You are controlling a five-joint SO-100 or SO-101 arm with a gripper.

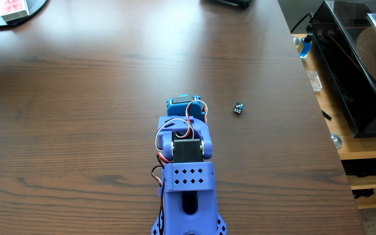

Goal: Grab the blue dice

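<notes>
The blue dice [238,108] is a tiny dark cube with white pips. It lies on the brown wooden table [92,113], right of centre in the other view. The purple arm [187,158] rises from the bottom edge and folds forward. Its light-blue gripper part [183,108] sits at the arm's far end, to the left of the dice and apart from it. The fingers are hidden under the arm, so I cannot see whether they are open or shut. Nothing shows in the gripper.
A red deck of cards [13,9] lies on a dark mat at the back left. The table's right edge [313,113] runs close to the dice. Beyond it a lower shelf holds a record player [363,79], a small bottle of blue liquid [305,46] and a clear plastic piece [314,80].
</notes>
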